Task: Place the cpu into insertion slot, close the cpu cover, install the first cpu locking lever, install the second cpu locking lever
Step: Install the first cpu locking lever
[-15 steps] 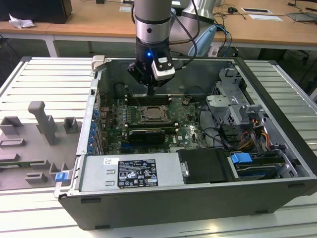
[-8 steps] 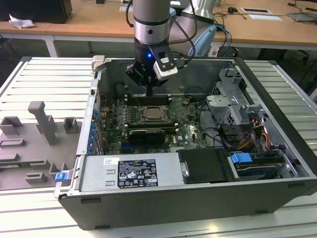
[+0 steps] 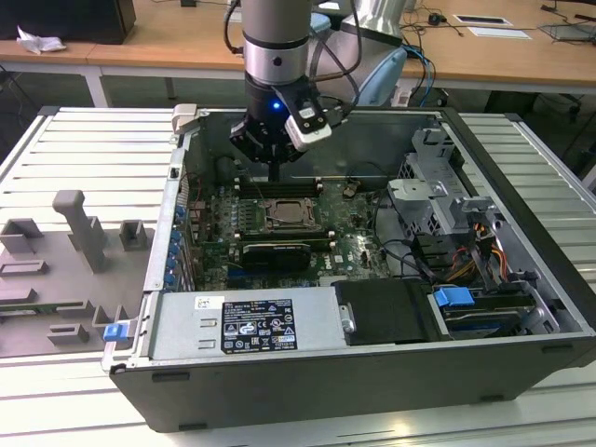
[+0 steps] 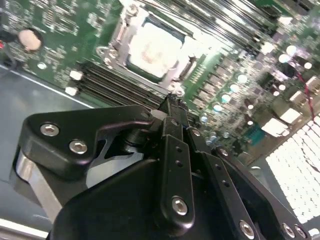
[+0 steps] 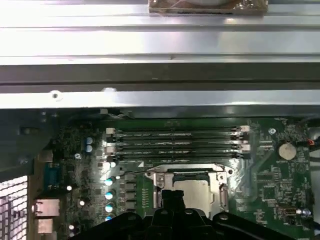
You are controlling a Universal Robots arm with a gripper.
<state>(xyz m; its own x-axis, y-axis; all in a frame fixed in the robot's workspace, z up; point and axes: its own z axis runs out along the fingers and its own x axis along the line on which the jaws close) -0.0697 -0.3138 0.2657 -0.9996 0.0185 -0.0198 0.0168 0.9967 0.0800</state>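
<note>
The slatted metal table [image 3: 88, 149] carries an open computer case [image 3: 279, 396] lying on its side, and I reach into it from above. My arm [image 3: 275, 37] comes almost straight down, the wrist vertical, so that my hand [image 3: 276, 172] hangs inside the case with its fingers pointing down at the green circuit board [image 3: 358, 244]. My hand floats above the board and touches nothing.

My fingers are drawn together to a single dark tip, and I see nothing gripped between them.

Under my hand run the long black memory slots [image 5: 175, 142], side by side. Just beyond them from my fingertips, lower down and close, sits the insertion slot [image 3: 289, 216]. In the second wrist view my fingertip hangs over the near edge of its metal rim, apart from it.

The cpu cover [image 4: 116, 37] lies flat over the slot, its silver frame running round the square opening. I cannot tell whether the thin wire levers beside it are latched.

The cpu [image 4: 152, 50] rests in the slot, its pale metal top showing through the cover's opening, below and just ahead of my fingertips.
</note>
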